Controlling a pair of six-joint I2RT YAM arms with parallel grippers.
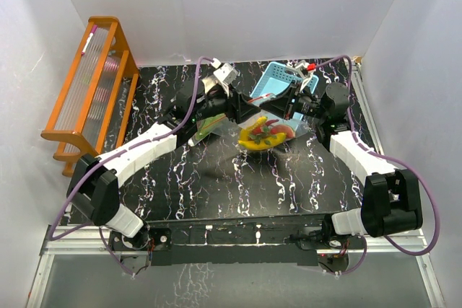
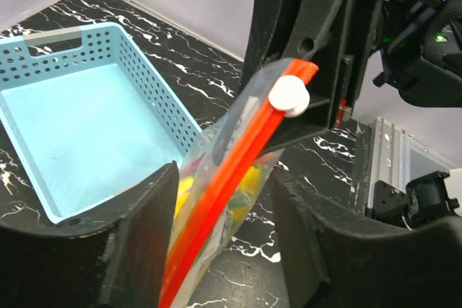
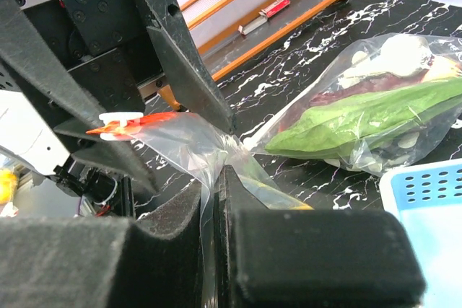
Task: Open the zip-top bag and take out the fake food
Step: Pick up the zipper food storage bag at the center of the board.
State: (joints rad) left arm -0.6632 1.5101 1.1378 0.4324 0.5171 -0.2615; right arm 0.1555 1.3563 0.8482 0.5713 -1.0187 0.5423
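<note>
The clear zip-top bag with a red zip strip and a white slider hangs above the table between both grippers. Inside it are fake food pieces: a yellow banana, red and green bits. My right gripper is shut on the bag's clear film just below the zip; it also shows in the top view. My left gripper is open, its fingers standing on either side of the zip edge without pinching it. In the right wrist view the slider sits between the left fingers.
A light-blue basket stands behind the bag and looks empty in the left wrist view. A second clear bag with a long green leafy piece lies under the left arm. An orange wooden rack stands at the far left.
</note>
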